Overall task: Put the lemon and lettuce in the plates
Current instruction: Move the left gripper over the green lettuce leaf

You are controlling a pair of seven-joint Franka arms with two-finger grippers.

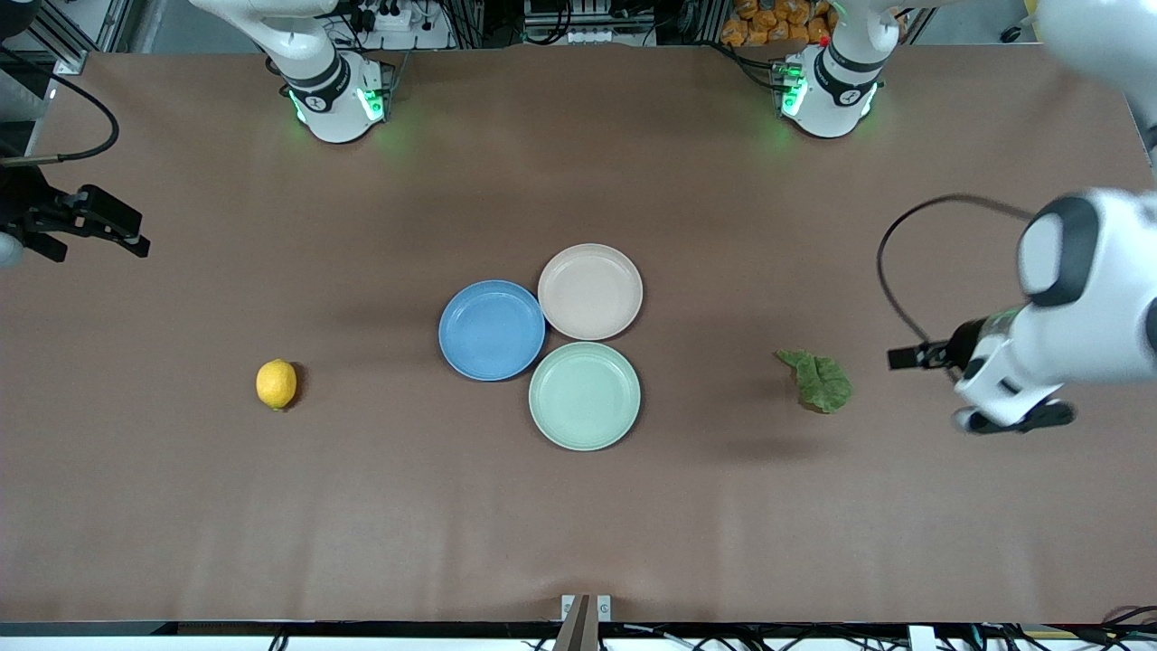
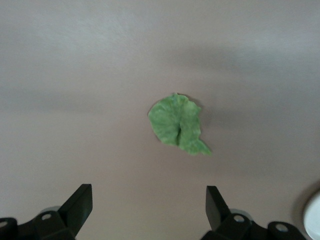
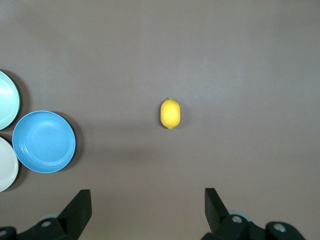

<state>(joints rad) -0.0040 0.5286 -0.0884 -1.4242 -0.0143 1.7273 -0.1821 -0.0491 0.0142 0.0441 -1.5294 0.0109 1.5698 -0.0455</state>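
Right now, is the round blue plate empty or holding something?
Empty. The round blue plate shows only its bare inside; the small yellow lemon lies on the brown table, toward the right arm's end.

- The brown table point(image 1: 578, 524) carries everything, seen from the front camera.
- At its centre, three plates cluster, rims touching: the blue plate point(image 1: 492, 330) at nine o'clock, the beige-pink plate point(image 1: 590, 291) at one o'clock, the mint-green plate point(image 1: 585, 395) at five o'clock.
- The lemon point(image 1: 276, 384) lies at eight o'clock, well apart.
- The lettuce point(image 1: 819, 381) lies flat at four o'clock.
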